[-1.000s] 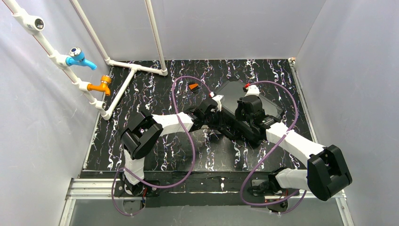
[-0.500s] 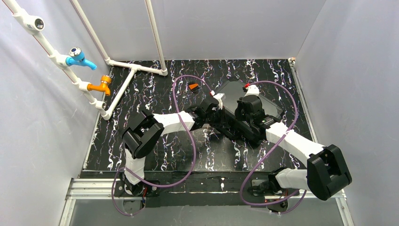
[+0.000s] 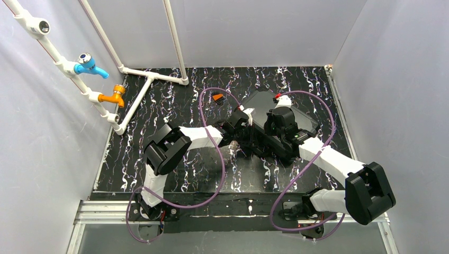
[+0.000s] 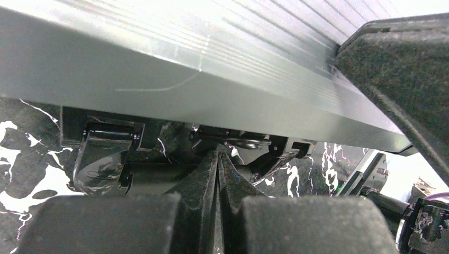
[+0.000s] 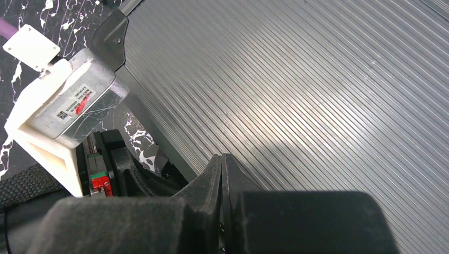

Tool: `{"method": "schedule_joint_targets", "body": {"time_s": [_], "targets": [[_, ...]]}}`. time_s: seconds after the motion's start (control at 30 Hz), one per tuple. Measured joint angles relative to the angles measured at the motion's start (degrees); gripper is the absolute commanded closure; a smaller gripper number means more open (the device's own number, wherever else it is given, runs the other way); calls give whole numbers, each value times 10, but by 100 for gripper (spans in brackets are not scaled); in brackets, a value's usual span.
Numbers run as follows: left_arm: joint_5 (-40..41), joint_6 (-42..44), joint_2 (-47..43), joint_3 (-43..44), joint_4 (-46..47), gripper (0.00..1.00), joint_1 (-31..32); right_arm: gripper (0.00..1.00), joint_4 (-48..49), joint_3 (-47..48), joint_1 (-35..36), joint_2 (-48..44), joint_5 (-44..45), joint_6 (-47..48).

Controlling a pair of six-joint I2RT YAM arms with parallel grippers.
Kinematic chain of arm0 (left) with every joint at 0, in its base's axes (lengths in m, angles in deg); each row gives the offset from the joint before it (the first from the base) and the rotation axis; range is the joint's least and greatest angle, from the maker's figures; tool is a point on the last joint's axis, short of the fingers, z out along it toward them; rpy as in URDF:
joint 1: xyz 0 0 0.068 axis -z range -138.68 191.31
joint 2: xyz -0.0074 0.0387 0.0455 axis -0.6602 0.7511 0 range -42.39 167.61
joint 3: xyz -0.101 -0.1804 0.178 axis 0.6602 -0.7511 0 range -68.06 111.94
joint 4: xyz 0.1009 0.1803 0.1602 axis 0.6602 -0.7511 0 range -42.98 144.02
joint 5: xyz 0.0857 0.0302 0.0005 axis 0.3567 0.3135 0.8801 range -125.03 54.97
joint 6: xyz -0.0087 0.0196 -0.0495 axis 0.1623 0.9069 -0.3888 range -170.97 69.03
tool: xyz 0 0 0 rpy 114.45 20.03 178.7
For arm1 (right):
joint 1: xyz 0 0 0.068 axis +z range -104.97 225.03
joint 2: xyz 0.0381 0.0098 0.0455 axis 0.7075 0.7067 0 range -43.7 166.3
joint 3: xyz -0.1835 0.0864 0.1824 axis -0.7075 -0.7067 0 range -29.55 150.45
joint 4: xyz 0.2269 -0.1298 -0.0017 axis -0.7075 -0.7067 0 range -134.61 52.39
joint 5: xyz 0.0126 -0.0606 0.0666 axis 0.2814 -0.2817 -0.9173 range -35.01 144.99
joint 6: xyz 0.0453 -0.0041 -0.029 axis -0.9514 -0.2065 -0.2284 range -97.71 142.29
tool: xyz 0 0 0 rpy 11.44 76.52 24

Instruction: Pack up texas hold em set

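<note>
The black ribbed briefcase (image 3: 259,103) is lying flat with its lid down on the marbled table (image 3: 174,95), right of centre and turned at a diagonal. Its lid (image 5: 317,106) is showing fine parallel ribs under a grey sheen, and a glossy black latch (image 4: 103,153) is hanging on its side wall.

Briefcase (image 3: 259,103): black, flat, askew on the marbled table (image 3: 174,106).
Left arm (image 3: 196,135): reaching to its left edge.
Right arm (image 3: 328,159): bent over its top.
Pipes (image 3: 53,51), far left: blue tap (image 3: 90,64) above orange tap (image 3: 114,96).
</note>
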Motion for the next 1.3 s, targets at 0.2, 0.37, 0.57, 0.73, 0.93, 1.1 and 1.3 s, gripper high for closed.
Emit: {"method": "schedule_joint_targets", "body": {"time_s": [0.2, 0.37, 0.57, 0.73, 0.93, 1.1, 1.3], "targets": [[-13, -11, 13, 10, 3, 100, 1, 95, 0, 0, 0, 0, 0, 0], [-12, -21, 32, 27, 7, 100, 13, 96, 1, 0, 0, 1, 0, 0], [5, -23, 30, 23, 12, 98, 20, 96, -2, 5, 0, 4, -3, -2], [44, -10, -7, -12, 14, 95, 15, 95, -17, 13, 0, 3, -2, -2], [87, 30, -114, -68, -10, 72, 0, 82, -70, 32, 0, -3, 3, -1], [137, 73, -271, -117, -27, 2, 0, 28, -99, 35, -4, -65, -77, 15], [207, 108, -351, -118, -108, 2, 0, 2, -79, 30, -4, -145, -120, 10]]}}
